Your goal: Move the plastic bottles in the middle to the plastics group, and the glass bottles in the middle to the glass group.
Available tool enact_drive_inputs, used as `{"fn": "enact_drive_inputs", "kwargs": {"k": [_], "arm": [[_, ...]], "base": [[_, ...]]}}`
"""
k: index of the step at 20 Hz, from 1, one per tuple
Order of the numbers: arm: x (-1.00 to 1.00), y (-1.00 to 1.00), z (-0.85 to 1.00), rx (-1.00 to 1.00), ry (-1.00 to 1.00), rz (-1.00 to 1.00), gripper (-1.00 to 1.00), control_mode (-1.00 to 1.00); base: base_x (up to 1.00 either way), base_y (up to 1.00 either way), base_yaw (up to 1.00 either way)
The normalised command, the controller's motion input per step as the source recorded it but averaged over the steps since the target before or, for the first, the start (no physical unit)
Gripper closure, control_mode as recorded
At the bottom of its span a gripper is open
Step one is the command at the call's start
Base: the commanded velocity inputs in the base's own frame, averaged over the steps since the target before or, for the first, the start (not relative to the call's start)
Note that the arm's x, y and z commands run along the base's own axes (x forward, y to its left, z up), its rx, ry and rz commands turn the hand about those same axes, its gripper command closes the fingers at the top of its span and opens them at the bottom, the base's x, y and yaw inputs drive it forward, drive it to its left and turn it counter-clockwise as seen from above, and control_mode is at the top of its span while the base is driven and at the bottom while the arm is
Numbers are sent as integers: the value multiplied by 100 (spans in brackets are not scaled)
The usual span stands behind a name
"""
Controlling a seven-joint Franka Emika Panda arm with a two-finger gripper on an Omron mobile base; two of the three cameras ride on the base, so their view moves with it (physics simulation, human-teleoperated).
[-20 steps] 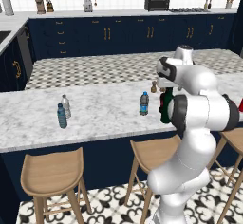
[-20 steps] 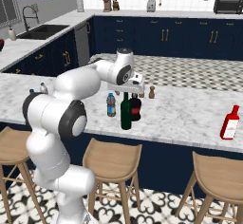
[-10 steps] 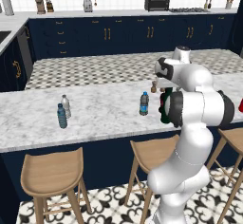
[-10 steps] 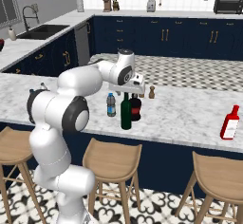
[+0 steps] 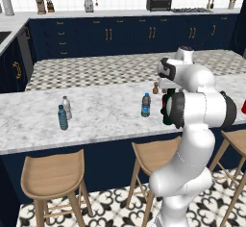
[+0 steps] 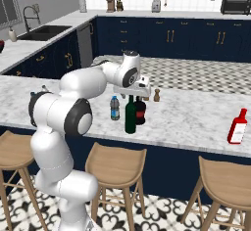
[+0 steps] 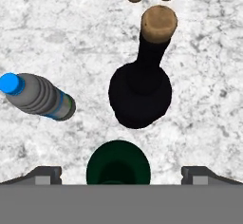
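Right base view shows the gripper (image 6: 131,94) poised over the tall green bottle (image 6: 130,115) on the marble counter (image 6: 196,120), its fingers (image 7: 45,173) spread wide and holding nothing, with the blackish bottle (image 6: 140,110) behind it to the right and the blue-labelled plastic bottle (image 6: 114,108) just left.

Dark green bottle (image 6: 130,116); black bottle (image 7: 140,93), tan cork; grey-veined marble counter (image 6: 196,117).

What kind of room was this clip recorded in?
A rendered home kitchen, by the look of it: a marble island counter with wooden bar stools tucked under it, navy cabinets along the back wall, and a sink with faucet at the left.
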Motion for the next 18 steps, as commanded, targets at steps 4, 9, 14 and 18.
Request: {"fn": "enact_drive_inputs", "kwargs": {"k": [4, 9, 14, 18], "arm": [[0, 0, -17, 0, 0, 0, -100, -100], [-2, 0, -23, 0, 1, -3, 100, -100], [-6, 1, -20, 0, 3, -9, 100, -100], [-1, 3, -11, 0, 1, -13, 100, -100]], "base": [[0, 0, 0], [0, 0, 0], [0, 0, 0], [0, 0, 0]]}}
